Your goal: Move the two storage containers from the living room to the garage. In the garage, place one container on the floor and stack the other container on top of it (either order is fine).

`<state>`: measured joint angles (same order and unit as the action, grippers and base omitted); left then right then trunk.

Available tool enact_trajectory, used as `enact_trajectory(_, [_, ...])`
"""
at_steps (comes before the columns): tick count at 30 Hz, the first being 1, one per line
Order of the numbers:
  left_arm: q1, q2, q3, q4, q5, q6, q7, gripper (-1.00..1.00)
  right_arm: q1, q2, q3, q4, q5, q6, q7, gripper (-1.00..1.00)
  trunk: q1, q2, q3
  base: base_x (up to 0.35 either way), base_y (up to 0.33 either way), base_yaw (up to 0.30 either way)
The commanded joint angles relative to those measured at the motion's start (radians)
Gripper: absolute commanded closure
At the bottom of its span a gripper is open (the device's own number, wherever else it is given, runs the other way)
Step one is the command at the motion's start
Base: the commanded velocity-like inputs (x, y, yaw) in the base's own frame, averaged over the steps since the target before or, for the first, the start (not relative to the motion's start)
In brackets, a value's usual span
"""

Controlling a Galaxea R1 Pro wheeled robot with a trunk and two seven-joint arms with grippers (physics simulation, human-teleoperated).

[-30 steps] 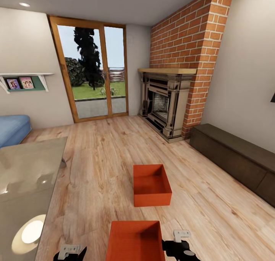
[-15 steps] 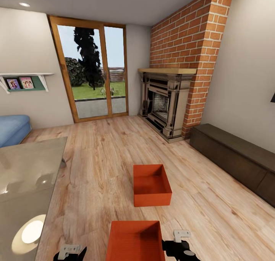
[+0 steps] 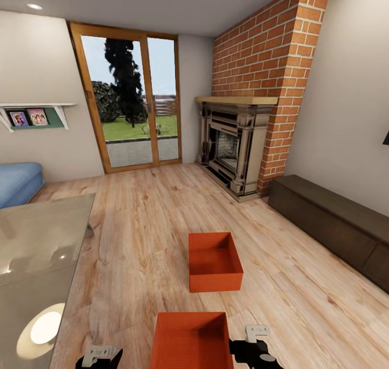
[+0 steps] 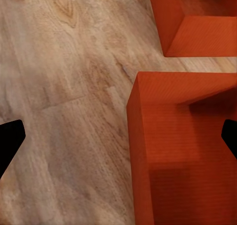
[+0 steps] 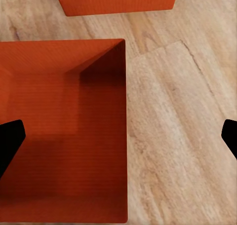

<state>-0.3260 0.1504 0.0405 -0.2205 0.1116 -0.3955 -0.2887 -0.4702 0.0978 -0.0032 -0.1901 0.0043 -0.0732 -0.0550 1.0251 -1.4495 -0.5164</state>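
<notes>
Both grippers, left [image 3: 100, 355] and right [image 3: 254, 347], are hanging wide open, straddling the near bin's [image 3: 192, 339] side walls; next, closing on each wall and lifting.

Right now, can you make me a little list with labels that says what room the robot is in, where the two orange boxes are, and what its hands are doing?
room: living room, wood-plank floor, brick fireplace, glass-topped table
near container: on the floor, between the two arms
far container: on the floor further ahead, apart from the near one
left gripper: open, fingers straddling the near container's wall
right gripper: open, fingers straddling the opposite wall
held: nothing
stacked: not yet
</notes>
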Motion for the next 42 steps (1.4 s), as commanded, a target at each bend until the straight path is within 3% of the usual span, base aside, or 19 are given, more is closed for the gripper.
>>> enact_trajectory(1, [-0.001,0.0,0.004,0.001,0.01,0.0,-0.01,-1.0,-0.001,0.0,0.0,0.001,0.0,-0.003,-0.003,-1.0,0.0,-0.001,-0.001,0.0,0.0,0.0])
enact_trajectory(22, [0.0,0.0,0.004,0.001,0.01,0.0,-0.01,-1.0,-0.001,0.0,0.0,0.01,0.0,-0.003,-0.003,-1.0,0.0,-0.001,-0.003,0.0,0.0,0.0])
enact_trajectory(42, [-0.001,0.0,0.004,0.001,0.009,0.0,-0.01,-1.0,-0.001,0.0,0.0,0.012,0.0,-0.003,-0.003,-1.0,0.0,-0.001,-0.033,0.0,0.0,0.0])
